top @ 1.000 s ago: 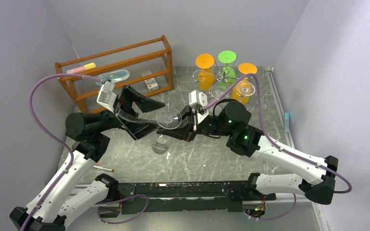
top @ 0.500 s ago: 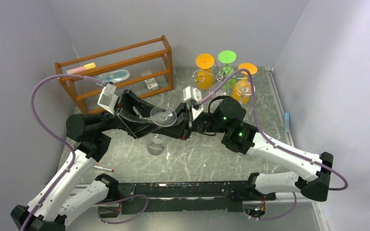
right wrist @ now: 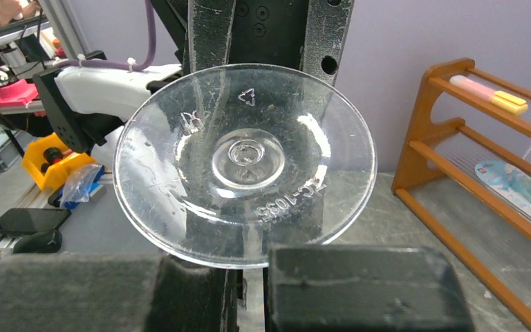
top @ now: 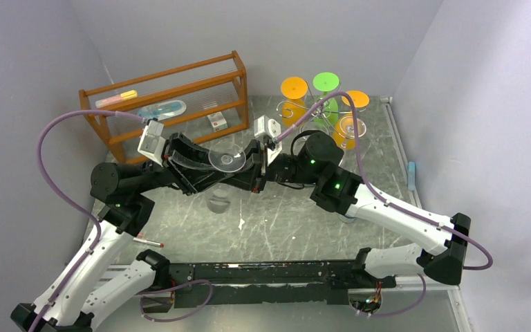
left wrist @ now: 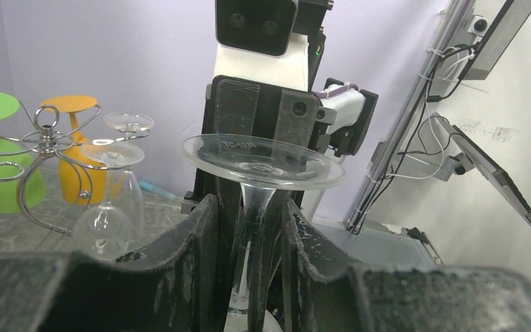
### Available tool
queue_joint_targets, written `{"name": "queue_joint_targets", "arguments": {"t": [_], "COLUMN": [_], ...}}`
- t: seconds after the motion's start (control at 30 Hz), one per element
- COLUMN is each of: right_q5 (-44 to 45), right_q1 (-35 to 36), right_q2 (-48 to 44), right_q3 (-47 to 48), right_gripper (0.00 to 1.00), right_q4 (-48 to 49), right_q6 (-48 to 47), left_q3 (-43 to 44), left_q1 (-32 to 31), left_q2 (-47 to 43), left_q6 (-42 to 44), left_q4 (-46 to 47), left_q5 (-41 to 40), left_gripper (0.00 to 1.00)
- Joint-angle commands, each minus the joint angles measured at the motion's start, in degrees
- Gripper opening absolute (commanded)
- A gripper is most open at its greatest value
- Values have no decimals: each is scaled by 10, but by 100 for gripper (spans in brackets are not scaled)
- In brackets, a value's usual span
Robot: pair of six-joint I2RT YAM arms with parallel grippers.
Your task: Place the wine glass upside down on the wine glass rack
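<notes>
Leftward moved the clear wine glass [top: 226,159], foot up; my right gripper [right wrist: 247,273] pinches its stem, left gripper [left wrist: 249,228] spread around.

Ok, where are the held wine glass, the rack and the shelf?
wine glass [right wrist: 247,153]: right wrist view, foot centre.
wine glass rack [left wrist: 45,128]: left wrist view, central post.
wooden shelf [top: 180,68]: top external view, top rail.

Right wrist view gave the best read: the wine glass [right wrist: 246,160] turned its clear foot to the lens, and a moulded recycling triangle [right wrist: 247,97] sat near the rim. Opposite it ran raised lettering, "TC-1035", seen reversed through the plastic. A second short mark beside the triangle stayed illegible. From the left wrist, only "TC-103" showed.
</notes>
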Motion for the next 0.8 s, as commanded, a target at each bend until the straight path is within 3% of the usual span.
{"name": "queue_joint_targets", "arguments": {"t": [0.0,0.17,0.37,0.63,0.77], "right_q5": [-1,-10,-9,-12,-11], "right_q1": [6,7,7,6,6], "right_q2": [12,13,10,5,2], "right_q3": [12,4,-1,-7,-11], "right_gripper": [0,0,0,0,0], "right_q4": [8,14,17,26,32], "right_q6": [-17,-14,-13,-8,-2], "left_q3": [3,-22,-30,-37,-39], "left_q1": [-1,-1,-1,0,-1], "left_q2": [2,-3,-8,-22,-19], "left_q6": [45,11,0,-7,-12], "left_q4": [-44,28,69,91,103], "left_q5": [-76,-63,-52,-60,-59], "left_gripper": [23,42,43,57,57]}}
